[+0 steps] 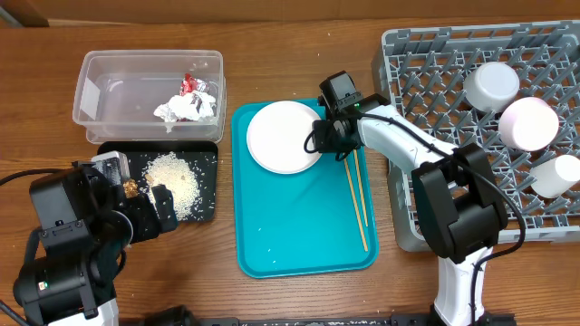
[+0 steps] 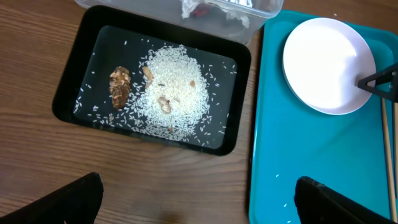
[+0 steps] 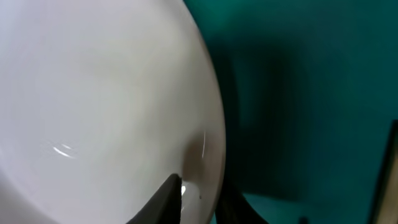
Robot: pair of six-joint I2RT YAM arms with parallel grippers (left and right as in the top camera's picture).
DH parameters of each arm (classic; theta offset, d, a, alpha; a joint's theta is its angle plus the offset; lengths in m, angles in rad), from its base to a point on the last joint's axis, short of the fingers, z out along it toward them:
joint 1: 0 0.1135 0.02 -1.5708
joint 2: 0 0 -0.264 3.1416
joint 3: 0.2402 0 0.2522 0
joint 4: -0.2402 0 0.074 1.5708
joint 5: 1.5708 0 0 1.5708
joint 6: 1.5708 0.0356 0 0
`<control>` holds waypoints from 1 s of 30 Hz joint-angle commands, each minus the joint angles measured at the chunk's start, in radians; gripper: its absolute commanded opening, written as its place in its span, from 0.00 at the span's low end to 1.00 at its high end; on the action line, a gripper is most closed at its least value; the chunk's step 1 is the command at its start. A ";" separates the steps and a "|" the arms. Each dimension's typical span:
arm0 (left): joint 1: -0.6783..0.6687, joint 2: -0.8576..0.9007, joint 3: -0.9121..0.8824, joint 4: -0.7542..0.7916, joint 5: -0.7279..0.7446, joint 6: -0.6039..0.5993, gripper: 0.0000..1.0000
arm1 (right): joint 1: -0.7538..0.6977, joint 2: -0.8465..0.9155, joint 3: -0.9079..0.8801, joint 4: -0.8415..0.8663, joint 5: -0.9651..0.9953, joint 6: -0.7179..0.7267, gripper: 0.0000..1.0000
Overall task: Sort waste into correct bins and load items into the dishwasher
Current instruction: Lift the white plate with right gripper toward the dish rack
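Note:
A flat white plate (image 1: 281, 136) lies on the teal serving tray (image 1: 299, 235). My right gripper (image 1: 319, 138) is closing on the plate's right rim, one finger on top and one under it (image 3: 199, 199). The chopsticks (image 1: 358, 204) lie on the tray to its right. My left gripper (image 2: 199, 199) is open and empty, high over the black tray (image 2: 68, 87), which holds rice (image 2: 171, 87) and a brown lump (image 2: 119, 87). The clear tub (image 1: 91, 91) holds a crumpled napkin (image 1: 181, 109) and the red-and-silver wrapper (image 1: 190, 84).
The grey dish rack (image 1: 435, 81) stands at the right with a white bowl (image 1: 492, 83), a pale-pink bowl (image 1: 528, 122) and another white dish (image 1: 555, 177) in it. Stray rice grains lie on the teal tray.

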 commanded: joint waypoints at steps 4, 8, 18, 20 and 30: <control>0.008 -0.005 0.000 0.003 0.014 -0.006 1.00 | -0.002 -0.004 0.002 -0.010 0.003 0.012 0.05; 0.008 -0.005 0.000 0.003 0.014 -0.006 1.00 | -0.002 -0.006 0.003 -0.015 0.003 0.011 0.04; 0.008 -0.005 0.000 0.003 0.014 -0.006 1.00 | -0.002 -0.109 0.109 -0.123 0.301 0.007 0.04; 0.008 -0.005 0.000 0.003 0.014 -0.006 1.00 | -0.002 -0.151 0.149 -0.126 0.414 0.007 0.04; 0.008 -0.005 0.000 0.003 0.014 -0.006 1.00 | -0.016 -0.290 0.226 0.143 1.075 -0.301 0.04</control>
